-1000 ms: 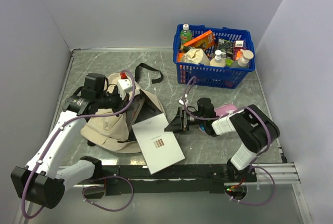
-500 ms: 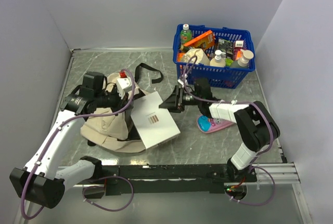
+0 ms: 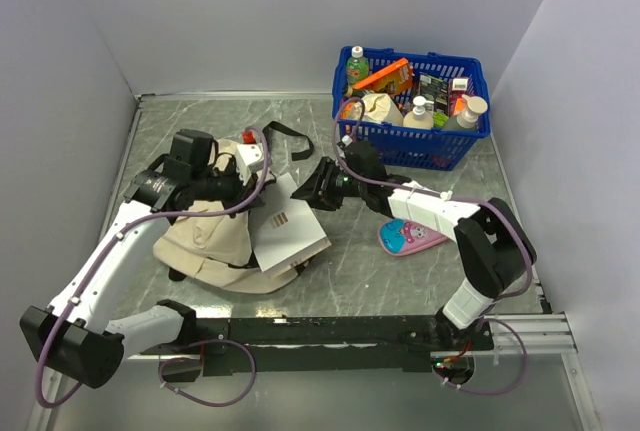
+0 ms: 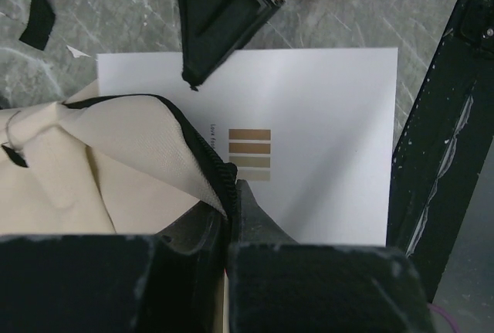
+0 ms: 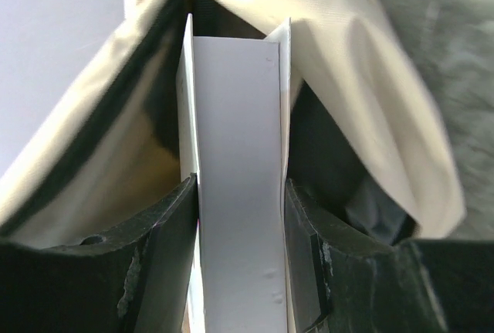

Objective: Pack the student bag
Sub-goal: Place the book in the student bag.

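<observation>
Left side of the bench, that's where the bag lies, slumped and cream, its black strap trailing off toward the back wall. The left claw is clamped tight on the bag's zipper edge. In the left wrist view the claw pinches that black trim and holds the cream flap up over one corner of the book.

Over to the right claw: it reaches in from the right and grips the white book by its near end. From its own camera, the claw has one finger pressed on each cover, and the book stands on edge between them. The far end of the book sits inside the bag's mouth, dark lining on either side of it. From above, the book tilts against the bag's right edge, brown stripes showing on the cover, its lower part out in the open.

In front of the right arm, a pink pencil case lies flat on the bench, apart from everything. At the back right stands the blue basket, packed with bottles and boxes.
</observation>
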Controlling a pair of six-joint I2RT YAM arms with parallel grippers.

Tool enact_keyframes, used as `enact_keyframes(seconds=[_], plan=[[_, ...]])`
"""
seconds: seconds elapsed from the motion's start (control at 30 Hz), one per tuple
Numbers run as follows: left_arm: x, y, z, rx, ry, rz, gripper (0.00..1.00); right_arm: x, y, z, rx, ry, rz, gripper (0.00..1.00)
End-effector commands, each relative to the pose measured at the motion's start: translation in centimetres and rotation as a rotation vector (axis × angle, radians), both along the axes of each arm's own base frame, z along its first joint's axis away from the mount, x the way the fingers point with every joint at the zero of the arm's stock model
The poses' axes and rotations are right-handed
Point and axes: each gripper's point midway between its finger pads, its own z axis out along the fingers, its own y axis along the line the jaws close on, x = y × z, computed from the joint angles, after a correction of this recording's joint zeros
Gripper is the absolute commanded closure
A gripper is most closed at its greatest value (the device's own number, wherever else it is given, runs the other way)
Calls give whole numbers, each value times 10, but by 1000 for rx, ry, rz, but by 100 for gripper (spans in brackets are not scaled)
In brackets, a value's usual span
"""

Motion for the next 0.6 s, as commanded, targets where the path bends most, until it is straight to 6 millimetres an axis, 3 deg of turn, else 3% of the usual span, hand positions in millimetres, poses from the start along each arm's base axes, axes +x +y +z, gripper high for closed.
enact_keyframes(seconds=[0.0, 0.13, 0.2, 0.27, 0.3, 0.37, 0.57], plan=[[-2, -18, 58, -125, -141, -62, 99, 6, -12, 26, -57, -91, -104, 100], [-9, -25, 64, -161, -98, -90, 99, 21, -28, 29, -123, -135, -304, 100], [-12, -26, 64, -167, -82, -98, 99, 31, -27, 38, -116, -151, -352, 100], [-15, -28, 61, -167, -65, -108, 99, 41, -24, 40, -136, -177, -421, 100], [-16, -29, 58, -164, -51, -113, 99, 47, -19, 50, -122, -200, -437, 100], [-19, -30, 55, -167, -33, -127, 99, 54, -12, 43, -157, -218, -456, 100], [-20, -33, 51, -172, -17, -131, 99, 72, 12, 50, -145, -300, -509, 100]])
